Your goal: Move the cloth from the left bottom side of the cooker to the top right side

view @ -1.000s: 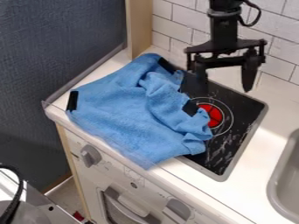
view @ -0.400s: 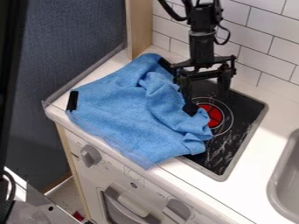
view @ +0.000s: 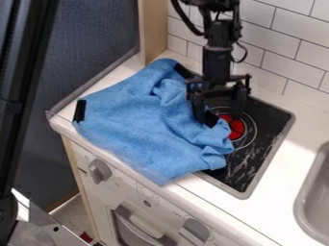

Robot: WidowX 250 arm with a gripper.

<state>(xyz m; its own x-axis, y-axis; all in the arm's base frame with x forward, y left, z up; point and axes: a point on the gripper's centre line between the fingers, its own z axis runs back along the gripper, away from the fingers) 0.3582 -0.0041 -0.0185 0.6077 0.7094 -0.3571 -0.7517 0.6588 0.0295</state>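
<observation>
1 cloth (view: pixel 135 127) sprawls over the left part of the hob (view: pixel 249 158) and onto the counter (view: pixel 276 192), reaching its front edge. Right of it, hob shows. The gripper (view: pixel 219 118) hangs spread above the cloth's right edge.

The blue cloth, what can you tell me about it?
The blue cloth looks soft and towel-like, with black patches. It lies flatter at the picture's left and bunched in folds at the right, spread over the counter and part of the black cooktop, reaching the red burner mark. One gripper finger is at its right edge; contact is unclear.
</observation>
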